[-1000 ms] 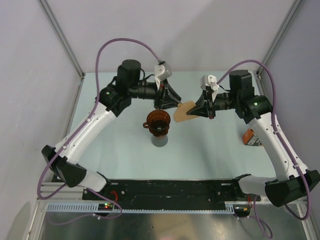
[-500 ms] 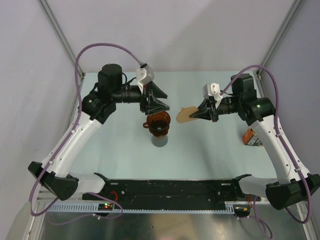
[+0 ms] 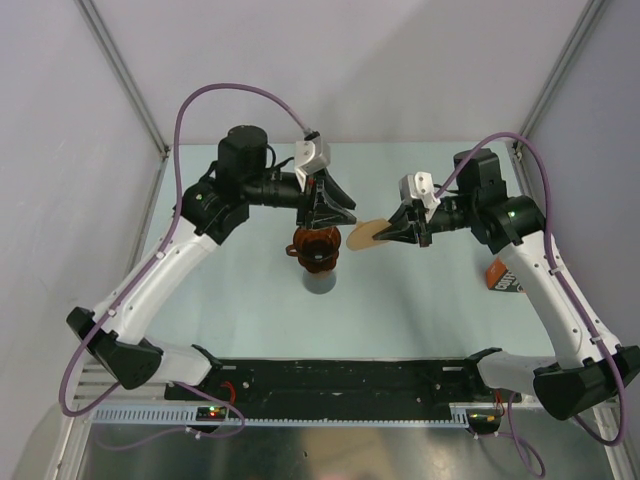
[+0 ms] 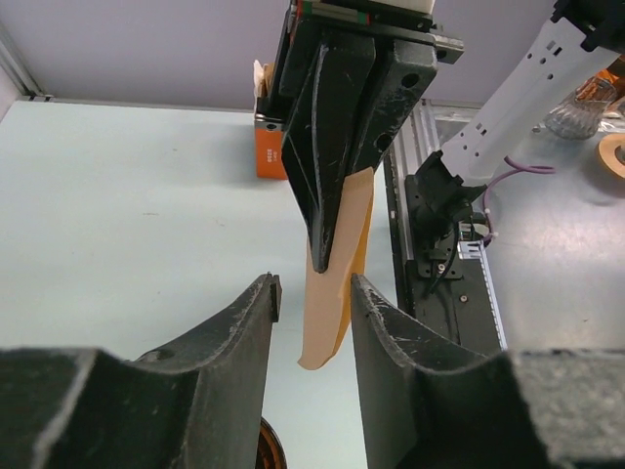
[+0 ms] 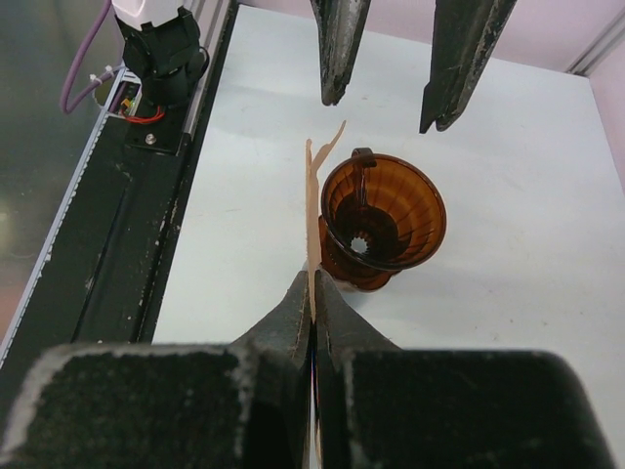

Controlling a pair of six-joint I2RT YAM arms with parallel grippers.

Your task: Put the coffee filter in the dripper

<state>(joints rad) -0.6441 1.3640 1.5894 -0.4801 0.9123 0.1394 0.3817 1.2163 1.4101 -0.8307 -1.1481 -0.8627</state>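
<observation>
The dripper (image 3: 316, 247), a dark reddish-brown funnel, stands on a grey beaker (image 3: 320, 282) mid-table. My right gripper (image 3: 386, 232) is shut on the coffee filter (image 3: 364, 234), a flat tan paper fan held edge-up just right of the dripper's rim. In the right wrist view the filter (image 5: 312, 200) rises from my shut gripper (image 5: 312, 291) beside the dripper (image 5: 383, 217). My left gripper (image 3: 335, 216) is open above the dripper's far side. In the left wrist view (image 4: 312, 286) the filter's free edge (image 4: 330, 298) hangs in line with the gap between its fingers; touching cannot be told.
An orange-brown printed bag (image 3: 505, 274) lies at the table's right edge, and shows in the left wrist view (image 4: 270, 149). Black rail (image 3: 340, 382) runs along the near edge. Left gripper's fingers (image 5: 339, 44) hang above the dripper in the right wrist view.
My left arm swung left, then came back right, its open gripper now close to the filter. My right gripper kept the filter roughly in place, beside the dripper.
</observation>
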